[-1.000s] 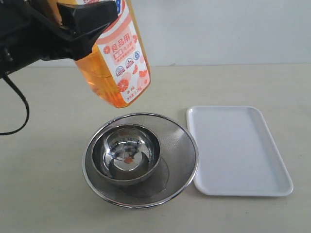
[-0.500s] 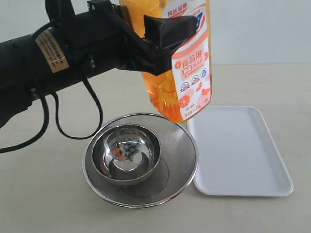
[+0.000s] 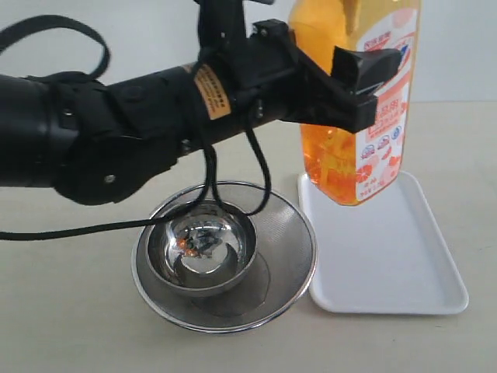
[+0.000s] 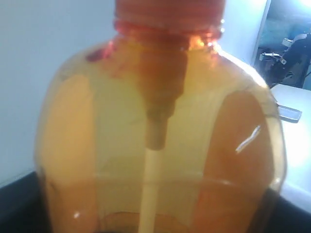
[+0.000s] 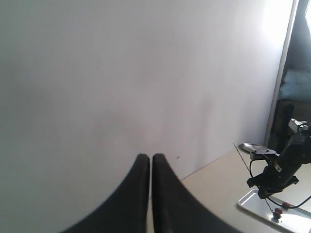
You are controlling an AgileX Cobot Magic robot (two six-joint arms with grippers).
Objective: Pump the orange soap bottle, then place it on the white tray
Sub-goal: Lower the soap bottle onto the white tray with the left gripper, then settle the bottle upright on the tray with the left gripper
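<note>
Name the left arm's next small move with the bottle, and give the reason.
Probably lower it straight down. The left gripper grips the orange soap bottle roughly upright, with its base over the upper-left corner, in the exterior view, of the white tray, and it seemingly is not set down yet.

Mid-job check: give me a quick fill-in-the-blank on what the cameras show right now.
1. The left gripper holds the orange soap bottle over the white tray, which lies to the ____ of the mesh strainer in the exterior view.
2. The steel bowl sits ____ the mesh strainer.
3. The right gripper has its jaws together, holding ____.

Missing words: right; inside; nothing.
</note>
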